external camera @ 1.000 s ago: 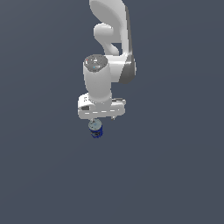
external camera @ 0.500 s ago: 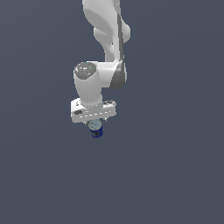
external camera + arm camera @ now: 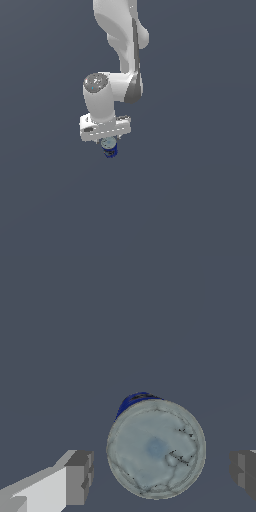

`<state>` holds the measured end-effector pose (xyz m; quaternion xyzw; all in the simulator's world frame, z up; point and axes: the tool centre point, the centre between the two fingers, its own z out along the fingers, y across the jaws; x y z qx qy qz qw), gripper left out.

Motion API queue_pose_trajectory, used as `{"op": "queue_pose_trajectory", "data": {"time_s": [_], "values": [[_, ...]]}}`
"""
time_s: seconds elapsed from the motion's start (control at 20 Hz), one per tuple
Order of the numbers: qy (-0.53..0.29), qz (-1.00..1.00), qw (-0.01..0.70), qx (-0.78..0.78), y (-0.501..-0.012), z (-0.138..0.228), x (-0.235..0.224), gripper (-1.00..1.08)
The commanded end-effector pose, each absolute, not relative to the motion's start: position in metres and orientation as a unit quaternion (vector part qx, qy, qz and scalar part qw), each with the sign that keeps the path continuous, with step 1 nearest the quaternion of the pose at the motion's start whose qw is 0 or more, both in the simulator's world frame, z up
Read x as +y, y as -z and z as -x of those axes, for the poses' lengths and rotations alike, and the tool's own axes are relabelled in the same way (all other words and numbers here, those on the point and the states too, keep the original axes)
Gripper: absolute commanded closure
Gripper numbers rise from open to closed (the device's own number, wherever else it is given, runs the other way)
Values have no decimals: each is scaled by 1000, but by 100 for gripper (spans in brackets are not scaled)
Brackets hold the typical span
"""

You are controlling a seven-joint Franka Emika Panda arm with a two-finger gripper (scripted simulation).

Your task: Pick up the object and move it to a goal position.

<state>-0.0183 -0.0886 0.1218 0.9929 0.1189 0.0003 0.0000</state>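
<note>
The object point(image 3: 156, 448) is a small can with a grey metallic top and a dark blue label, seen from straight above in the wrist view. My gripper point(image 3: 161, 473) is open, and its two grey fingertips point(image 3: 80, 476) stand on either side of the can with a gap on each side. In the exterior view the can point(image 3: 109, 148) sits just below the white hand, whose gripper point(image 3: 107, 140) is directly over it and leaves its grey top in view.
A plain dark grey floor point(image 3: 200, 200) surrounds the can on every side. The white arm point(image 3: 120, 45) rises above the hand. Nothing else is in view.
The hand has shifted slightly toward the exterior view's left and settled over the can, and the upper arm has swung over. The can has stayed where it was.
</note>
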Motion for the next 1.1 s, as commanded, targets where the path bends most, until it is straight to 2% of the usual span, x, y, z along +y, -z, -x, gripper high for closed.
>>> {"op": "queue_pose_trajectory", "data": {"time_s": [0.0, 0.35, 0.6, 0.65, 1.05], "values": [[0, -993, 0, 119, -115, 19, -88, -92], [0, -993, 0, 120, -81, 20, -89, -92], [0, -993, 0, 121, -74, 19, -89, -92], [0, -993, 0, 121, -74, 19, -89, 108], [0, -993, 0, 121, -74, 19, -89, 108]]}}
